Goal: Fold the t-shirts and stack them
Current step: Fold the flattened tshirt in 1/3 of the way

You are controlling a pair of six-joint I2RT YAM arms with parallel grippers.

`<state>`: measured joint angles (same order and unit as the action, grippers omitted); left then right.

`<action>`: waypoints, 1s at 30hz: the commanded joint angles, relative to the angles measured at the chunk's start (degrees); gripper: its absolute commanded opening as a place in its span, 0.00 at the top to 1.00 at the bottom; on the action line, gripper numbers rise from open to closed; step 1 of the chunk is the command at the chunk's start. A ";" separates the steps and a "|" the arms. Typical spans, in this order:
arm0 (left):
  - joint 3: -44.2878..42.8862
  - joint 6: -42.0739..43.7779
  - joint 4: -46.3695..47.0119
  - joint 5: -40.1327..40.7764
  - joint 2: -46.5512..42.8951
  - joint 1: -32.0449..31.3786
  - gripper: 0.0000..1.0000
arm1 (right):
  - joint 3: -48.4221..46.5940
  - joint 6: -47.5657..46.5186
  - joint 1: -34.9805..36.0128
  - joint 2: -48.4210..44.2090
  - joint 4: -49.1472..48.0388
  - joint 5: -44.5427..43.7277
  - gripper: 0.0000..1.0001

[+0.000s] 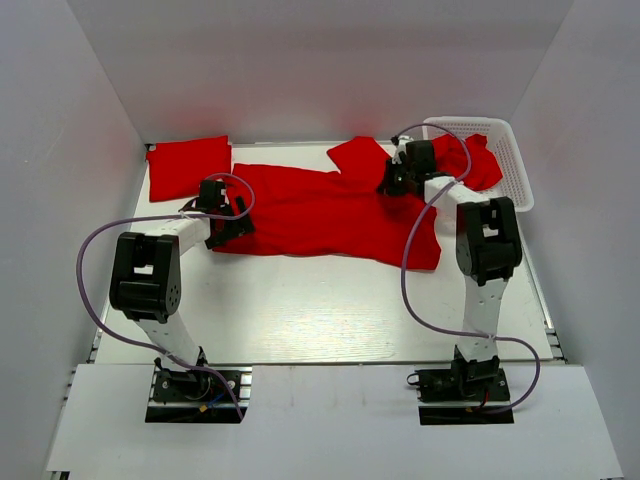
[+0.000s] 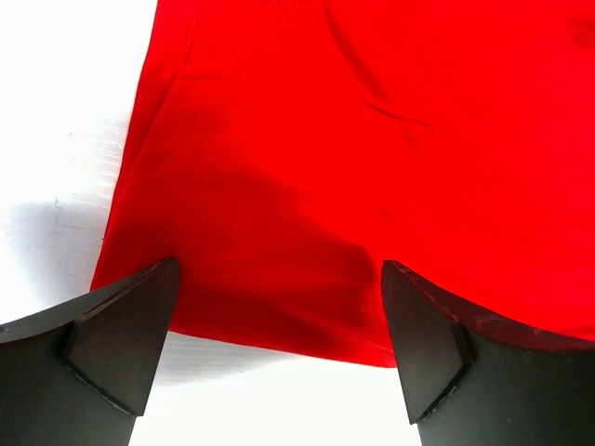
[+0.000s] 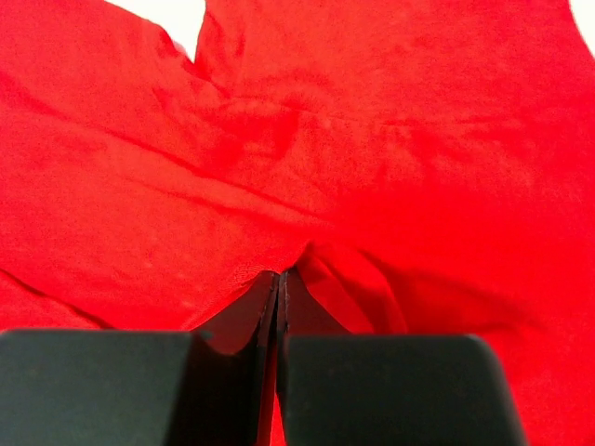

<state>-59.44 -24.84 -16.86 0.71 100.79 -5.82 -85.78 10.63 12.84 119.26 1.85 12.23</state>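
Note:
A red t-shirt (image 1: 330,215) lies spread across the middle of the table. A folded red t-shirt (image 1: 188,164) lies at the back left. More red cloth (image 1: 480,160) lies in the basket. My left gripper (image 1: 228,225) is open at the spread shirt's near left edge; in the left wrist view (image 2: 279,307) the hem (image 2: 279,325) lies between its fingers (image 2: 121,334). My right gripper (image 1: 393,183) is shut on a pinch of the shirt's cloth near its back right; the right wrist view (image 3: 280,279) shows cloth (image 3: 307,167) bunched at the tips.
A white lattice basket (image 1: 510,160) stands at the back right corner. White walls close in the table on the left, back and right. Bare table (image 1: 330,300) lies between the shirt and the arm bases.

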 commanded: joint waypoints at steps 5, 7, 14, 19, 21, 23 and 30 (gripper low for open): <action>-1.64 0.49 -4.06 1.66 0.11 0.02 0.00 | -12.02 -21.49 0.61 4.48 8.76 9.90 0.87; -1.64 0.49 -4.58 2.18 -0.42 0.02 0.00 | -16.06 -28.54 1.39 5.27 15.42 11.58 0.43; -1.64 1.02 -4.06 1.57 -3.50 0.02 0.00 | -10.23 -25.10 1.75 0.10 14.69 2.12 0.10; -2.87 1.55 -4.06 1.05 -6.92 0.02 0.00 | 5.25 -12.16 1.57 -15.08 9.07 -1.86 0.10; -3.49 2.07 -4.67 1.05 -8.68 0.02 0.00 | 13.47 -8.29 1.40 -19.21 7.22 -0.82 0.10; -4.10 2.60 -4.67 1.05 -9.73 0.02 0.00 | 17.46 -5.11 1.31 -22.40 6.68 -2.29 0.10; -4.10 3.13 -0.45 -3.69 -6.76 0.02 0.00 | 28.03 3.77 1.13 -27.24 5.98 -5.64 0.10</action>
<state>-62.39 -22.48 -18.81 -0.23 93.21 -5.80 -60.38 8.08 14.26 92.49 9.98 8.21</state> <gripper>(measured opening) 0.998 0.904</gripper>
